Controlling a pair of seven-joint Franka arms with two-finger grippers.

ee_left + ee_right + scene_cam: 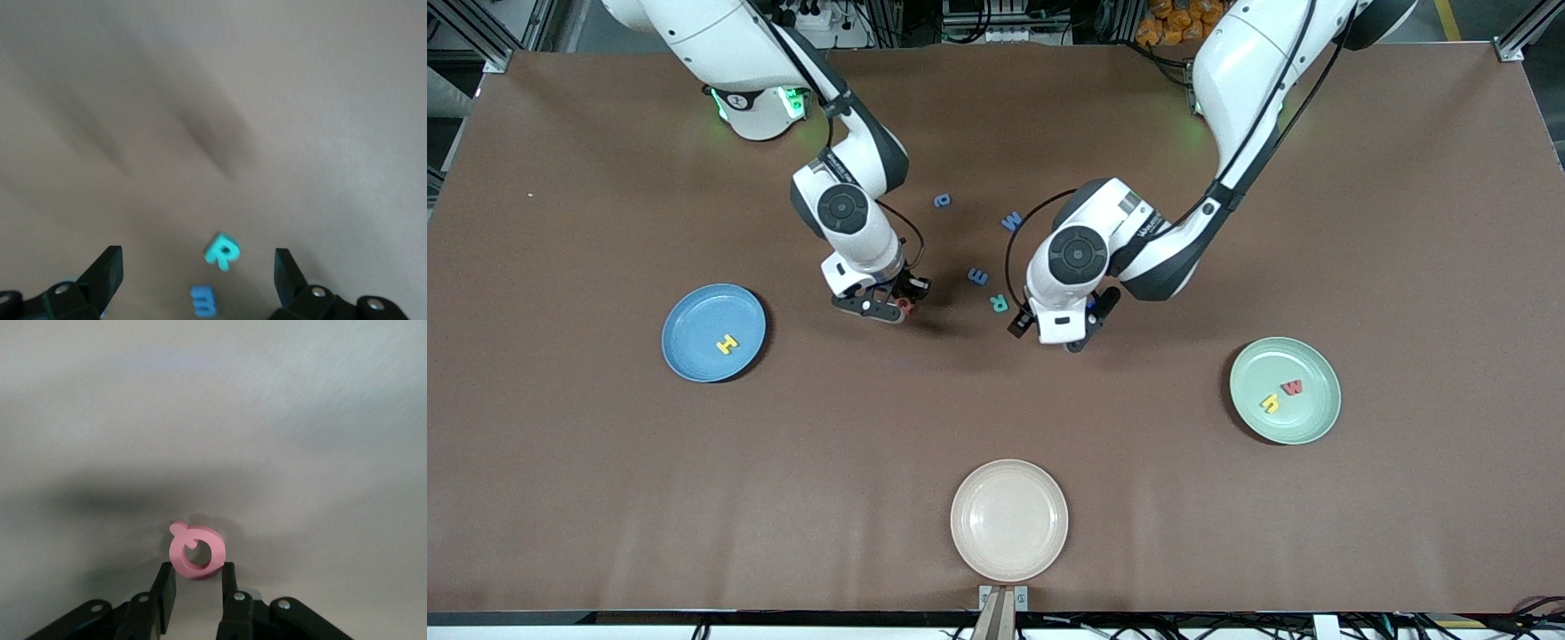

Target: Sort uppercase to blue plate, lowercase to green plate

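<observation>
red q (195, 552) sits pinched between the right hand (193, 587) fingers.

Even overhead light falls on the brown counter (605, 498) in the front view, each arm casting only a soft shadow. The left wrist view is fairly sharp; the right wrist view looks washed-out, pale and soft.

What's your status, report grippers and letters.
Right gripper shut on red Q, low over table. Left gripper open over teal R. Blue plate holds yellow H. Nothing blocking.
</observation>
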